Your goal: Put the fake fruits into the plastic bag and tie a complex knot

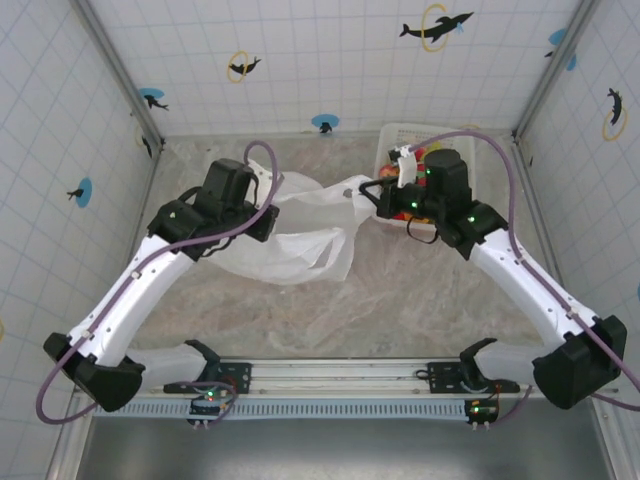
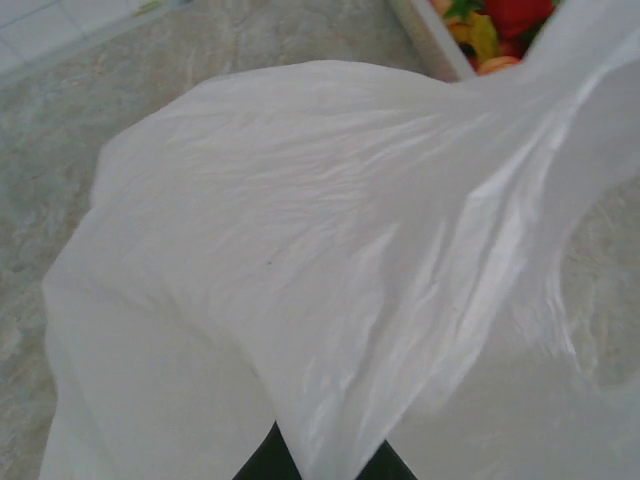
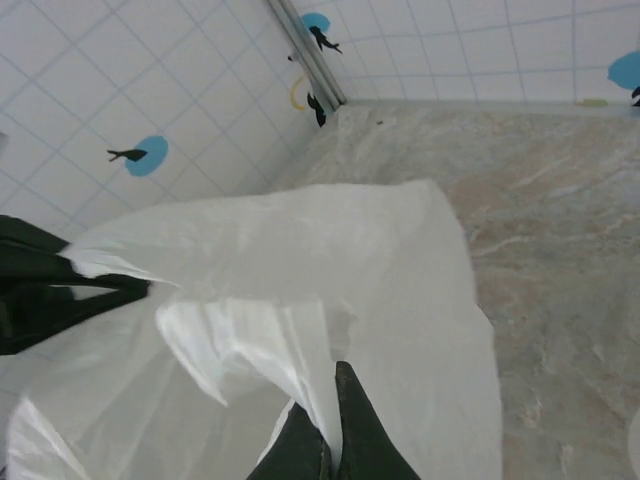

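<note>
The thin white bag (image 1: 300, 240) is stretched over the counter (image 1: 400, 300) between both arms. The left fingers (image 1: 268, 222) are pinched tight on its left side. The right fingers (image 3: 335, 440) are clamped on its edge beside the basket (image 1: 392, 135), where the fruits (image 2: 490, 25) lie.

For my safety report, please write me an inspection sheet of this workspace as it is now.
Surface: marbled table, bag partly resting on it.
Job's things: plastic bag stretched between both grippers; fake fruits in the white basket.
Clutter: nothing seen.
Grippers: left gripper and right gripper shut on the bag.
Cables: purple cables along the arms.
Surroundings: tiled walls with dolphin stickers.
</note>
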`<state>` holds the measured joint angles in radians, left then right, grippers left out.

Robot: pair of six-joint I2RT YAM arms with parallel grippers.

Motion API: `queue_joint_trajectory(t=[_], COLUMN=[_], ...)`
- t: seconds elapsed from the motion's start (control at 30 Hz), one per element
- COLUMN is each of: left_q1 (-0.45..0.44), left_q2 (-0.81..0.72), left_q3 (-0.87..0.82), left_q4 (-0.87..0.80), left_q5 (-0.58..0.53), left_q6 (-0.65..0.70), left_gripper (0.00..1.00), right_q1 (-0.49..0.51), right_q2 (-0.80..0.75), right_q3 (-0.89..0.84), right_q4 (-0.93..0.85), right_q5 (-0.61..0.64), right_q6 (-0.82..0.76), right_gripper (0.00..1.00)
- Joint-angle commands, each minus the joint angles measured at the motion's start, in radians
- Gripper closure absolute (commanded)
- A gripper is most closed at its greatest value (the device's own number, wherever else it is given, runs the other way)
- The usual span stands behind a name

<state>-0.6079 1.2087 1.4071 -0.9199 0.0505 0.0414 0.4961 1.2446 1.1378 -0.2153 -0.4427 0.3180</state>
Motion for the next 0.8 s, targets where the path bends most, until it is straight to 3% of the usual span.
queue_joint_trajectory(t=[0.0, 0.1, 0.27, 0.53, 0.77], left_q1=[-0.004, -0.004, -0.004, -0.003, -0.003], left_q2=[0.013, 0.039, 0.071, 0.085, 0.157], left_q3=[0.041, 0.043, 0.042, -0.003, -0.036], left_q4=[-0.103, -0.111, -0.084, 0.077, 0.09], left_q5=[0.181, 0.282, 0.258, 0.172, 0.165], left_q6=[0.112, 0.142, 0.113, -0.138, -0.293], left_gripper=[1.0, 1.0, 1.0, 1.0, 1.0], right_q1=[-0.025, -0.05, -0.06, -0.106, -0.12], right_q2=[0.024, 0.088, 0.186, 0.334, 0.292], right_q3=[0.052, 0.072, 0.139, 0.211, 0.224], right_q4=[0.011, 0.079, 0.13, 0.054, 0.01], right_q5=[-0.039, -0.042, -0.07, 0.015, 0.016], right_q6=[-0.069, -0.062, -0.05, -0.037, -0.042], right_gripper=[1.0, 1.0, 0.98, 0.69, 0.32])
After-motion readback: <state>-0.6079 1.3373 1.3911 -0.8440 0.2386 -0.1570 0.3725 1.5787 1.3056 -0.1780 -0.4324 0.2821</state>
